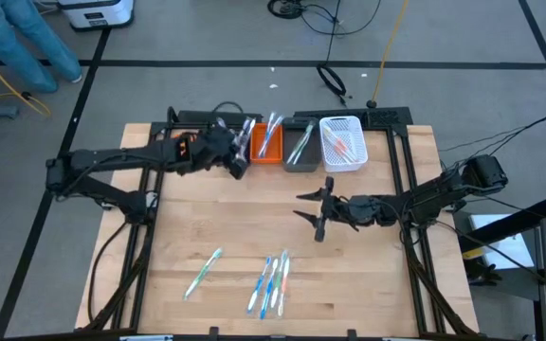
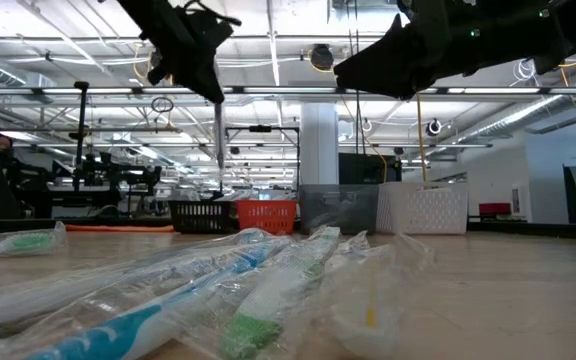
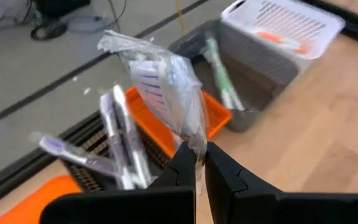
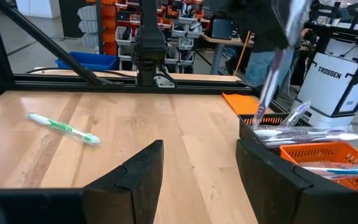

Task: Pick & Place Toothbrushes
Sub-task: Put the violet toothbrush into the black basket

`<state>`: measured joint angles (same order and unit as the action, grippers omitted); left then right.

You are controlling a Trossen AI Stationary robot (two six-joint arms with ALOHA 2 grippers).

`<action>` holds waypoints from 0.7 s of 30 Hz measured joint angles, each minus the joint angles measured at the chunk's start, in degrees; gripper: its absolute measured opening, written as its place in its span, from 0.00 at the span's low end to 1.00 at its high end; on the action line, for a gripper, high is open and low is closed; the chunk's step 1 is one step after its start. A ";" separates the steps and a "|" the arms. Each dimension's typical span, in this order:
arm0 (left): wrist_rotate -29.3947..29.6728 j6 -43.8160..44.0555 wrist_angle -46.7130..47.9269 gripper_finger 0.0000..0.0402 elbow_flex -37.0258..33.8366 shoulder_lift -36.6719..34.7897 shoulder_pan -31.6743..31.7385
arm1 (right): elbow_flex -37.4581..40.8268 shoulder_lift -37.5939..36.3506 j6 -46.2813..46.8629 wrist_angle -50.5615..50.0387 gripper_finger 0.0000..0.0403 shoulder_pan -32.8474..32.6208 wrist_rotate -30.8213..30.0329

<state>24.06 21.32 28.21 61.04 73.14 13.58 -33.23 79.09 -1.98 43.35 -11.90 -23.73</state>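
- Wrapped toothbrushes (image 2: 198,300) fill the foreground of the low view, blue and green heads under crinkled clear film; from above the same cluster (image 1: 271,282) lies near the table's front edge, with one green brush (image 1: 203,273) apart to its left.
- Only the left wrist view shows the grip plainly — the left gripper (image 3: 199,163) is pinched together on a purple-striped wrapped toothbrush (image 3: 166,93), held up over the black bin (image 3: 95,168) where other purple brushes lean.
- From above, that gripper (image 1: 238,163) sits at the back row beside the orange bin (image 1: 266,142); next along stand the grey bin (image 1: 300,148) and the white basket (image 1: 342,142), each holding brushes.
- Right gripper (image 1: 313,210) hovers mid-table, fingers spread apart and holding nothing — its own view shows bare wood between the fingers (image 4: 143,171).
- Open board lies between the bins and the front cluster; the table (image 1: 387,284) is bare on its right side.
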 joint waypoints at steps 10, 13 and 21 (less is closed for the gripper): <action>-6.59 -1.07 0.89 0.00 0.00 0.06 9.76 | 0.00 0.00 0.83 -0.04 0.49 -0.22 0.02; -6.73 -1.10 2.43 0.00 0.00 0.65 11.80 | 0.00 0.00 0.76 -0.01 0.49 -0.22 0.02; -9.27 -0.42 4.41 0.00 0.02 5.00 16.10 | 0.00 0.00 0.71 0.05 0.49 -0.22 0.03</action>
<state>14.79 20.91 32.62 61.06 78.14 29.69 -33.23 79.09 -1.27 43.40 -12.12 -23.69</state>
